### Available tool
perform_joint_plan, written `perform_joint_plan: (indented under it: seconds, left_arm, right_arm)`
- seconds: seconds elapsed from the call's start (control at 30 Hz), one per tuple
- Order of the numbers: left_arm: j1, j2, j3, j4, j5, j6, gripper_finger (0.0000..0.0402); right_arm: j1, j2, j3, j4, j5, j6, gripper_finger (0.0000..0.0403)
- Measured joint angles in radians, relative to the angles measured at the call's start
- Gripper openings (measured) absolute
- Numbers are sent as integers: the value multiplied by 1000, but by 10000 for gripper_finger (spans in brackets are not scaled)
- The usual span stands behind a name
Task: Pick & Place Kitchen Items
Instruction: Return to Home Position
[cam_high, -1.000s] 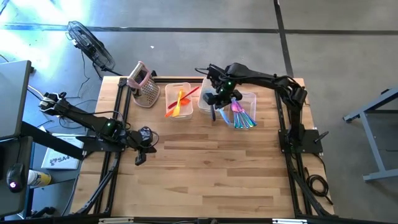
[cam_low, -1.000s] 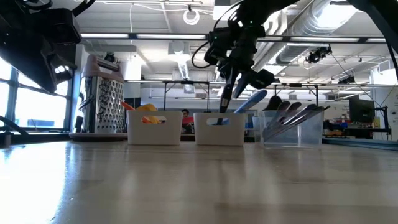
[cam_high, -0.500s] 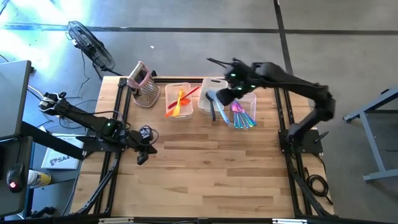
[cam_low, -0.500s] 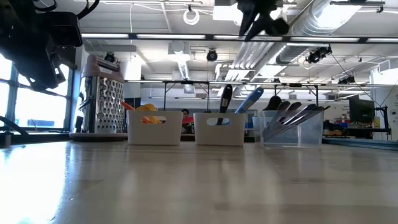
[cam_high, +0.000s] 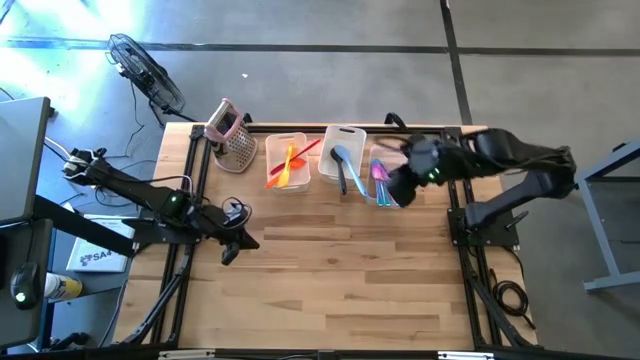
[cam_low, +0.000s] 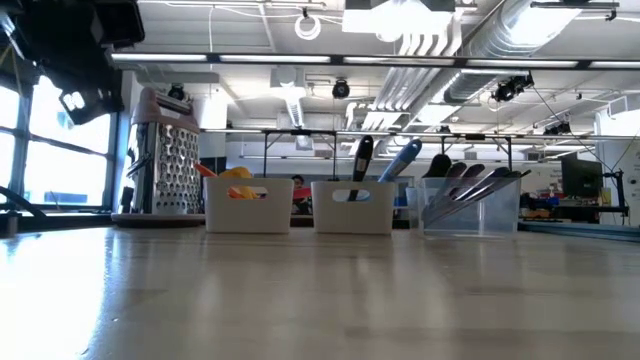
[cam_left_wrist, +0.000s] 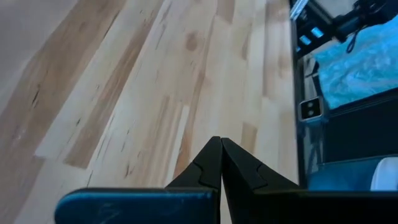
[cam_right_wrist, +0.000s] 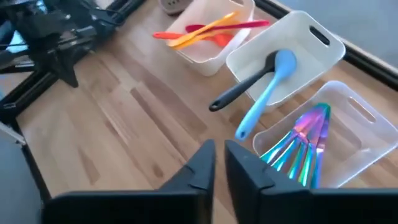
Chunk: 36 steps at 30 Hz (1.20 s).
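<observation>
Three clear bins stand in a row at the table's far side. The left bin (cam_high: 287, 160) holds orange, red and yellow utensils (cam_right_wrist: 208, 31). The middle bin (cam_right_wrist: 311, 40) holds a dark spatula (cam_right_wrist: 242, 90) and a blue spoon (cam_right_wrist: 267, 93), which lean on its near rim. The right bin (cam_right_wrist: 357, 118) holds several iridescent pink-blue utensils (cam_right_wrist: 305, 140). My right gripper (cam_high: 393, 192) hangs above the right bin's near side, empty; its fingers (cam_right_wrist: 219, 146) are a narrow gap apart. My left gripper (cam_high: 228, 252) is shut and empty (cam_left_wrist: 221, 140) over the table's left part.
A metal box grater with a pink handle (cam_high: 232, 135) stands at the far left corner, left of the bins. Bare wood lies in front of the bins, toward the near edge (cam_high: 330, 280).
My right gripper has let go of the dark spatula, which stays leaning in the middle bin beside the blue spoon. The gripper has gone up and toward the table's right edge, away from the middle bin. My left gripper has gone up a little.
</observation>
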Motion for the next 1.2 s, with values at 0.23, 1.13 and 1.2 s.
perform_joint_plan:
  seconds: [0.23, 1.13, 1.2]
  left_arm:
    - [0, 0, 160, -144, -59, 32, 0]
    - [0, -141, 801, -910, -579, 292, 0]
    - [0, -167, 801, -968, -605, 207, 0]
  right_arm:
    - [210, -26, 0, -3, 172, 57, 4]
    - [513, -579, -61, 9, 437, -308, 4]
    - [513, -661, -124, 19, 456, -309, 4]
